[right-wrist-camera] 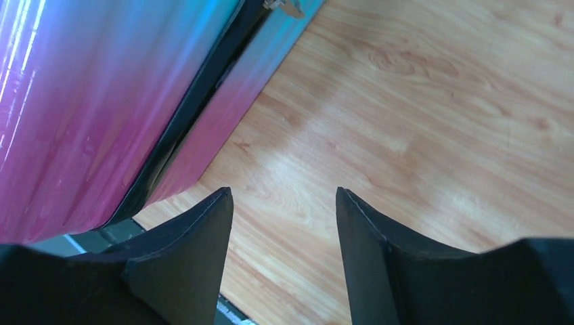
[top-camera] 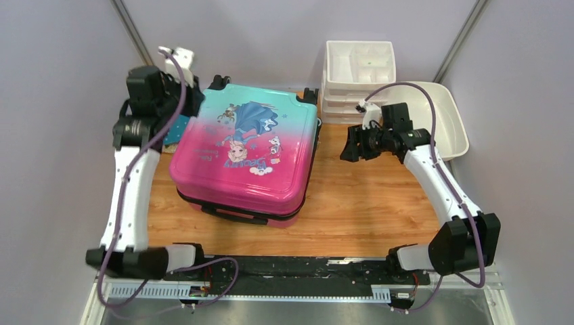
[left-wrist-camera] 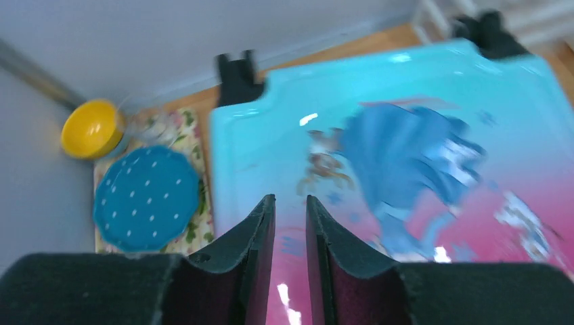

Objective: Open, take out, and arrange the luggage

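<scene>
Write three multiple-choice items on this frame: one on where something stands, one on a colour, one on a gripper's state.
1. Where is the white drawer organiser relative to the luggage?
A. on its lid
B. past its far right corner
C. by the arm bases

2. What colour is the bowl in the left wrist view?
A. yellow
B. red
C. green

3. How is the right gripper?
A. shut on the handle
B. shut on a cup
C. open, holding nothing

Key:
1. B, the organiser stands at the back, right of the luggage.
2. A, the bowl beside the blue plate is yellow.
3. C, its jaws stand apart over bare table.
</scene>
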